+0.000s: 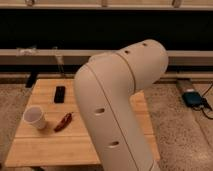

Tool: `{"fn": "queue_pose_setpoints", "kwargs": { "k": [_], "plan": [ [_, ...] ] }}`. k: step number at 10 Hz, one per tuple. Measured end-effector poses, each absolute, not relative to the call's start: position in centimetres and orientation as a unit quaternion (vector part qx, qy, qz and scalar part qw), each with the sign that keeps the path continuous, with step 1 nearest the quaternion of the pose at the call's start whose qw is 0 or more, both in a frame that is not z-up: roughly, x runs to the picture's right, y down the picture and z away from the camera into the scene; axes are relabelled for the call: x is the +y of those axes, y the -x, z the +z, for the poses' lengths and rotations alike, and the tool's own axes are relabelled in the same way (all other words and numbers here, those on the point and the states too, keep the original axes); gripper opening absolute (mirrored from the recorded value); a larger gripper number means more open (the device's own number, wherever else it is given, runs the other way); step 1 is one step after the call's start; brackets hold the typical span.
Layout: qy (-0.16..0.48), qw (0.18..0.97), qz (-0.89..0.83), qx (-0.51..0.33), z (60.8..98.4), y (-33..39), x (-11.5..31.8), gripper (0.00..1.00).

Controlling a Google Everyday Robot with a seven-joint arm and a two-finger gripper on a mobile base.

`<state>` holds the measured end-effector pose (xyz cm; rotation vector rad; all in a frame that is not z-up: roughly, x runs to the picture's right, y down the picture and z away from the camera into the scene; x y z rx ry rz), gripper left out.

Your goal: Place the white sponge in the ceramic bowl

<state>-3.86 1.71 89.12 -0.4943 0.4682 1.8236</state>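
My large white arm point(120, 105) fills the middle of the camera view and covers much of the wooden table point(50, 145). The gripper is out of view. The white sponge and the ceramic bowl do not show; they are hidden or outside the view. A white paper cup point(35, 117) stands on the table's left side.
A red chili-like item point(63, 121) lies beside the cup. A small black object point(59, 93) lies further back on the table. A clear bottle point(60, 64) stands behind the table by the wall ledge. A blue device point(192, 97) with cables lies on the floor at right.
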Motion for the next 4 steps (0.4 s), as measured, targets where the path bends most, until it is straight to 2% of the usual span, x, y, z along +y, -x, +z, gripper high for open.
{"fn": "queue_pose_setpoints", "kwargs": {
  "k": [4],
  "plan": [
    [0.22,0.569,0.77,0.186,88.51,4.42,1.49,0.8]
  ]
}}
